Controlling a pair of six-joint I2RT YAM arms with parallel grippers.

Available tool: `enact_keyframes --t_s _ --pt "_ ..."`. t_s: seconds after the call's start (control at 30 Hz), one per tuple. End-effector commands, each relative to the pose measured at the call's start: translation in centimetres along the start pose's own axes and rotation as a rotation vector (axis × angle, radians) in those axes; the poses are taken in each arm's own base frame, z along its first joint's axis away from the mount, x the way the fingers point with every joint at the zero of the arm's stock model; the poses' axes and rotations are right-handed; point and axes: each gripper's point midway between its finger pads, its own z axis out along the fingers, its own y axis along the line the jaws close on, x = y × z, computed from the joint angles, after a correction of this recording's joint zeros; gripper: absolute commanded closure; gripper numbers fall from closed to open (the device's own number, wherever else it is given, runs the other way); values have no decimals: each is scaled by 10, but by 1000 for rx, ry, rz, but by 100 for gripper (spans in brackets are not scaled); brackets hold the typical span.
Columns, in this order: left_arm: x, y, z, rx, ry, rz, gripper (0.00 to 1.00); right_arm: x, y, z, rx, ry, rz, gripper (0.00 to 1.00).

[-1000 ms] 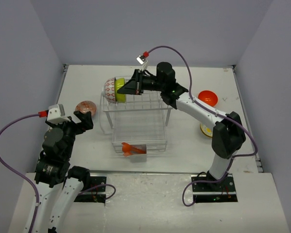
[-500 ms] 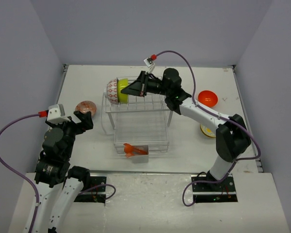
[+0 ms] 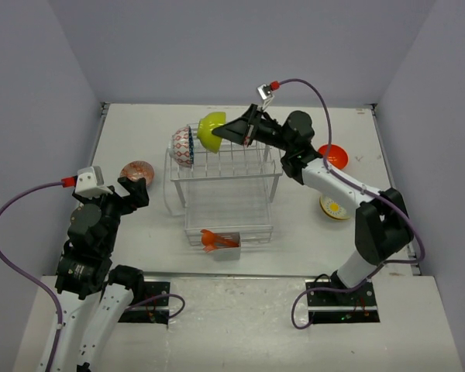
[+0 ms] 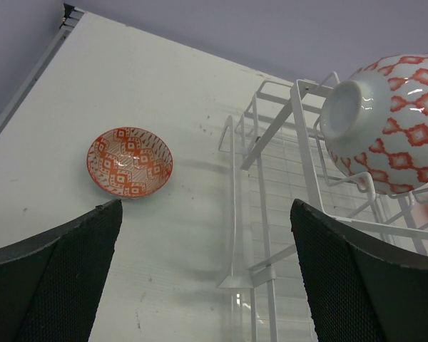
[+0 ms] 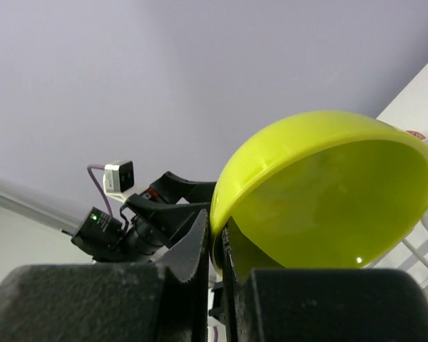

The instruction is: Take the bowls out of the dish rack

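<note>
My right gripper (image 3: 226,132) is shut on the rim of a lime green bowl (image 3: 211,130), holding it tilted above the back of the white wire dish rack (image 3: 217,173). In the right wrist view the fingers pinch the green bowl (image 5: 328,199) at its lower left rim, at the gripper (image 5: 215,239). A red-patterned bowl (image 3: 182,146) stands on edge in the rack's upper shelf; the left wrist view shows this bowl (image 4: 392,121) above the rack (image 4: 233,199). My left gripper (image 3: 132,190) hangs open left of the rack, empty (image 4: 205,214).
A small red-patterned bowl (image 3: 137,170) lies on the table by the left gripper, also seen as a bowl (image 4: 130,162) from the left wrist. An orange bowl (image 3: 332,156) and a white floral bowl (image 3: 333,208) sit to the right. Orange utensils (image 3: 213,239) fill the front holder.
My right gripper has lifted the lime green bowl up and to the right, away from the red-patterned bowl on the rack. The left arm has not moved.
</note>
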Motion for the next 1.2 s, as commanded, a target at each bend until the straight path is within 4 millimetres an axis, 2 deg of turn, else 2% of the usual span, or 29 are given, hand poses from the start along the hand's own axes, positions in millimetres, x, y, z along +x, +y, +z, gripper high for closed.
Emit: enact_keyframes --t_s 0.0,0.13,0.23,0.27,0.3,0.37,0.43,0.47,0.5,0.53,0.57,0.6,0.63,0.7,0.73,0.77,0.8,0.83,0.9,0.93,0.97,1.0,1.03,1.07,1.1,1.13,1.17 --pt "-5 -2 0 2 -11 -1 0 -20 57 -11 -146 -58 -101 100" --pt "-5 -2 0 1 -10 0 0 -27 67 -16 -158 -65 -125 100" --pt "-5 -1 0 0 -11 -1 0 -37 76 -31 -156 -91 -164 100" --pt "-5 -1 -1 1 -13 -1 0 -40 87 -40 -158 -98 -191 100" --pt "-6 -1 -1 1 -14 -1 0 -48 86 -49 -136 -116 -232 100" --pt "-7 -2 -2 5 -19 -2 0 -52 103 -67 -115 -123 -318 100" --pt "-6 -3 -1 9 -16 0 0 -66 111 -84 -63 -154 -397 100" --pt "-5 -3 -1 12 -13 1 0 -73 99 -97 57 -169 -459 100" --pt "-5 -3 -1 12 -13 1 0 -88 105 -104 138 -202 -523 100" --pt "-5 -3 -1 13 -10 2 0 -101 94 -112 263 -242 -554 100" --pt "-5 -4 -1 13 -11 1 0 -100 56 -131 477 -213 -569 100" --pt "-5 -4 0 14 -9 3 0 -131 40 -155 672 -327 -592 100" --pt "-5 -4 -1 18 -11 2 0 -129 11 -177 826 -300 -546 100" --pt "-5 -5 -1 21 -10 4 0 -155 -20 -221 1094 -345 -583 100" --pt "-5 -5 -1 23 -11 4 0 -159 -50 -235 1212 -315 -561 100" --pt "-6 -6 -2 28 -12 4 0 -151 -70 -256 1348 -240 -549 100" --pt "-6 -6 -2 30 -13 4 0 -155 -80 -267 1428 -221 -548 100" --pt "-7 -6 -3 33 -20 4 0 -155 -103 -282 1540 -191 -534 100" --pt "-8 -6 -4 35 -25 2 0 -156 -119 -296 1615 -137 -531 100" --pt "-7 -7 -4 41 -23 4 0 -151 -138 -301 1648 -74 -499 100" --pt "-7 -8 -4 46 -23 3 0 -153 -147 -307 1672 -41 -487 100" --pt "-7 -9 -4 51 -21 5 0 -161 -147 -308 1683 -35 -490 100" --pt "-6 -11 -4 59 -15 7 0 -157 -156 -314 1712 23 -466 100" --pt "-6 -11 -3 61 -13 9 0 -152 -181 -322 1749 101 -431 100" --pt "-6 -11 -4 64 -15 9 0 -158 -183 -320 1751 117 -430 100" --pt "-7 -12 -4 67 -15 8 0 -147 -191 -326 1775 201 -390 100" --pt "-6 -12 -4 68 -17 8 0 -144 -211 -326 1786 259 -362 100"
